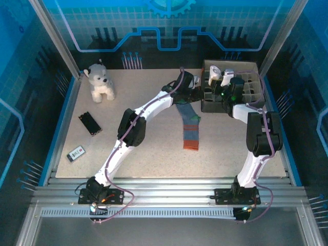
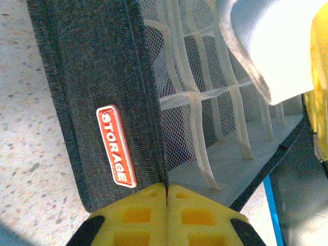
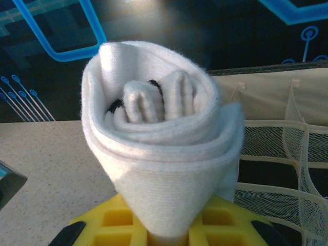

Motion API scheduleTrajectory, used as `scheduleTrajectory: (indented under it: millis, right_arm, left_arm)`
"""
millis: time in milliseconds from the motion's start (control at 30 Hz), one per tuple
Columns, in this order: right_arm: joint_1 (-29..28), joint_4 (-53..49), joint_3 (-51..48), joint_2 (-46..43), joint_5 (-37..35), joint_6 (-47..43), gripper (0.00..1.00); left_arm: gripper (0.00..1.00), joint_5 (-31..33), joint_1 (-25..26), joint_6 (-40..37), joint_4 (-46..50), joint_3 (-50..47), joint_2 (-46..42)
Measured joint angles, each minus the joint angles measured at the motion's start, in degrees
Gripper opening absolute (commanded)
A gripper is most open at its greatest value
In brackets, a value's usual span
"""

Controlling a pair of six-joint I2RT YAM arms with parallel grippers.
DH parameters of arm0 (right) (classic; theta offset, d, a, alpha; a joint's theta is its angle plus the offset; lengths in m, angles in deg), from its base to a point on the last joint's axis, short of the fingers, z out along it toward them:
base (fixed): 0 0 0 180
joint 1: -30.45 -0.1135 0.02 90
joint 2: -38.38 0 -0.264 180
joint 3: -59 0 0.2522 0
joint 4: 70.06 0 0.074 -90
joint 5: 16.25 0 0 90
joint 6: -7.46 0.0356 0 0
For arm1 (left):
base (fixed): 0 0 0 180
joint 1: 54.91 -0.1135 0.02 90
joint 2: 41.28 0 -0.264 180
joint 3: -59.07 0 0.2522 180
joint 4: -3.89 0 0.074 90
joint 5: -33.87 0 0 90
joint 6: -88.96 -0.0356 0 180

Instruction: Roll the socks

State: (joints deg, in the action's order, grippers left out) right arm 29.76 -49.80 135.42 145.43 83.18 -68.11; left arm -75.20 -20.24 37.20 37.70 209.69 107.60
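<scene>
My right pincer (image 3: 169, 233) is pinching the white sock (image 3: 164, 143), which stands up from between my fingers as a tight roll, its loose end tucked in the middle. Just past it and to its right are the mesh cells (image 3: 277, 169) of the storage box (image 1: 253, 69).

My left pincer (image 2: 165, 215) is pressed together right at the top edge of the box's dark wall (image 2: 102, 77), beside the red label (image 2: 117, 146). I cannot tell whether any fabric is caught between the fingers. The teal sock (image 1: 190, 130) lies flat and unrolled on the bench (image 1: 154, 148), back towards my bases from both pincers.

I judge the step in hand to be seating the white roll in a cell. To do it well:
- I should keep the squeeze even, because easing off early would probably let the soft layers spring open.
- I should bring the roll straight down into one cell, clear of the mesh dividers, which look limp enough to snag or fold.
- My left pincer should hold the wall steady, as the box looks light and could slide.
- I should let go only once the cell walls hug the roll.
</scene>
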Motion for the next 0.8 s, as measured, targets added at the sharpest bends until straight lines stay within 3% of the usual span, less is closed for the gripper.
scheduleTrajectory:
  millis: [267, 600, 800]
  right_arm:
    - [0.00, -1.20, -5.35, -2.58, 2.27, 0.20, 0.05]
    - [-0.04, -1.81, -5.99, -3.02, 8.68, 0.90, 0.05]
    - [-0.79, -1.73, -5.60, -2.16, 12.44, 2.64, 0.04]
  left_arm:
    - [0.00, 3.10, 0.09, -1.07, 1.07, -9.94, -7.02]
    - [0.00, 4.33, 1.79, 0.96, -5.20, -25.03, -15.52]
    - [0.00, 4.31, 2.14, 2.34, -6.88, -27.17, -16.57]
